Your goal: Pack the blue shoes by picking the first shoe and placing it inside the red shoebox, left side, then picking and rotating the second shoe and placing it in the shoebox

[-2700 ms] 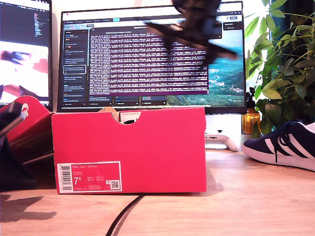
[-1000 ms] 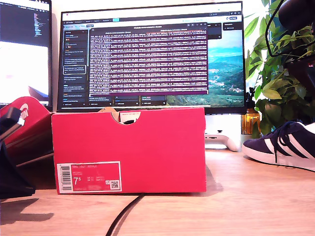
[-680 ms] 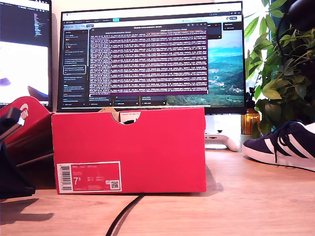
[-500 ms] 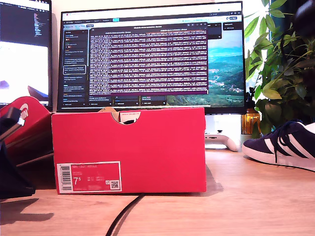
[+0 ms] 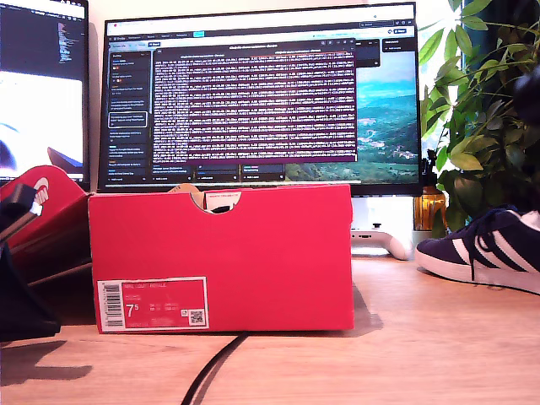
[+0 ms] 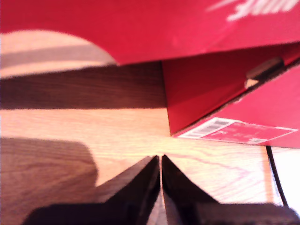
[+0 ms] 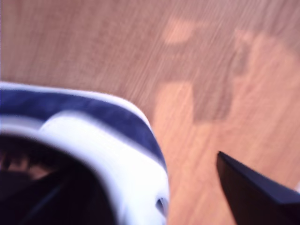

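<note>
The red shoebox (image 5: pixel 221 257) stands mid-table in the exterior view, its white label facing the camera and its inside hidden. One blue shoe (image 5: pixel 483 249) with white stripes lies at the exterior view's right edge. My second gripper (image 7: pixel 140 192) is open. The shoe's white-and-navy heel (image 7: pixel 117 154) lies between its dark fingers (image 7: pixel 253 190). My first gripper (image 6: pixel 161 159) is shut on nothing and low over the wood, pointing at the labelled corner of the shoebox (image 6: pixel 201 93).
The red lid (image 5: pixel 46 215) leans at the exterior view's left, over a dark arm body (image 5: pixel 17 308). Two monitors (image 5: pixel 261 97) stand behind the box and a plant (image 5: pixel 481 110) behind the shoe. A black cable (image 5: pixel 211 367) runs from the box toward the front edge. A white controller (image 5: pixel 380 240) lies behind.
A dark arm swung from above the box to the exterior view's upper right, then mostly out of that view. The shoe's laces still look as sharp as before.
</note>
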Controlling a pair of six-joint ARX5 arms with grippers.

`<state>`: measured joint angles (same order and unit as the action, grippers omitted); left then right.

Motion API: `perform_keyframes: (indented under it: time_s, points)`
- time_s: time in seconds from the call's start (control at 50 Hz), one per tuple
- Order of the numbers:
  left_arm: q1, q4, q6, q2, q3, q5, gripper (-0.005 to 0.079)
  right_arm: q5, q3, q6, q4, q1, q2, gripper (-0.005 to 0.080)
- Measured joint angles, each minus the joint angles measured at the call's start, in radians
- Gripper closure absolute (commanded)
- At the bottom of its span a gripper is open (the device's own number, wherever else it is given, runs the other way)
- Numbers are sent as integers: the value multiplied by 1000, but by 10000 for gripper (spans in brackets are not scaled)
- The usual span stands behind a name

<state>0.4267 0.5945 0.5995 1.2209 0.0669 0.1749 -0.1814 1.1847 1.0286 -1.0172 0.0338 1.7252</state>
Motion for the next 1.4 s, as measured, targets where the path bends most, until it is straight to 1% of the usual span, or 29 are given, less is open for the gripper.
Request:
perform_keyframes:
  time_s: [0.02, 0.04, 0.06, 0.12, 0.26, 0.32, 0.38, 0.42, 0.44, 0.46, 0.5, 0.54, 0.56, 0.62, 0.64, 0.68, 0.7, 0.76, 0.8, 0.84, 0.86, 0.96, 1.06, 1.1, 1.12, 1.22, 1.3, 1.32, 1.4]
  points:
    - [0, 0, 0, 0, 0, 0, 763, 3, 0, 0, 0, 2, 0, 794]
    - [0, 0, 0, 0, 0, 0, 763, 5, 0, 0, 0, 4, 0, 742]
    - [0, -1, 0, 0, 0, 0, 763, 7, 0, 5, 1, 4, 0, 719]
    - [0, 0, 0, 0, 0, 0, 763, 9, 0, 15, 4, 4, 0, 770]
    - [0, 0, 0, 0, 0, 0, 763, 11, 0, -9, 18, 4, 0, 762]
    - [0, 0, 0, 0, 0, 0, 763, 12, 1, -48, 20, 4, 0, 762]
    - [0, 0, 0, 0, 0, 0, 763, 14, 7, -138, 28, 4, 0, 762]
    - [0, -1, 0, 0, 0, 0, 763, 14, 13, -138, 21, 4, 0, 762]
    - [0, 0, 0, 0, 0, 0, 763, 14, 14, -239, 17, 4, 0, 762]
    - [0, 0, 0, 0, 0, 0, 763, 14, 17, -239, 12, 4, 0, 762]
    - [0, 0, 0, 0, 0, 0, 763, 14, 28, -336, -5, 4, 1, 763]
    - [0, -1, 0, 0, 0, 0, 763, 14, 42, -364, -26, 4, 2, 763]
    - [0, 0, 0, 0, 0, 0, 763, 13, 48, -444, -37, 4, 2, 763]
    - [0, 0, 0, 0, 0, 0, 763, 11, 71, -475, -76, 4, 3, 763]
    - [0, 0, 0, 0, 0, 0, 763, 10, 79, -586, -89, 4, 3, 763]
    - [0, 0, 0, 0, 0, 0, 763, 11, 97, -586, -111, 4, 5, 763]
    - [0, 0, 0, 0, 0, 0, 763, 13, 107, -686, -121, 4, 5, 763]
    - [0, 0, 0, 0, 0, 0, 763, 13, 143, -704, -135, 4, 6, 763]
    - [0, 0, 0, 0, 0, 0, 763, 10, 169, -823, -141, 4, 6, 763]
    - [0, 0, 0, 0, 0, 0, 763, 10, 200, -823, -148, 5, 6, 763]
    - [0, 0, 0, 0, 0, 0, 763, 10, 216, -903, -152, 6, 6, 763]
    - [0, 0, 0, 0, 0, 0, 763, 8, 294, -1001, -166, 10, 6, 763]
    - [0, 0, 0, 0, 0, 0, 763, 6, 361, -1179, -184, 9, 6, 763]
    - [0, 0, 0, 0, 0, 0, 763, 6, 386, -1179, -193, 2, 6, 763]
    - [0, 0, 0, 0, 0, 0, 763, 6, 398, -1275, -196, -3, 6, 763]
    - [0, 0, 0, 0, 0, 0, 763, 8, 455, -1378, -195, -45, 6, 763]
    - [0, 0, 0, 0, 0, 0, 763, 28, 493, -1431, -153, -91, 6, 763]
    - [0, 0, 0, 0, 0, 0, 763, 38, 502, -1485, -140, -101, 6, 763]
    - [0, 0, 0, 0, 0, 0, 763, 79, 541, -1560, -89, -148, 6, 763]
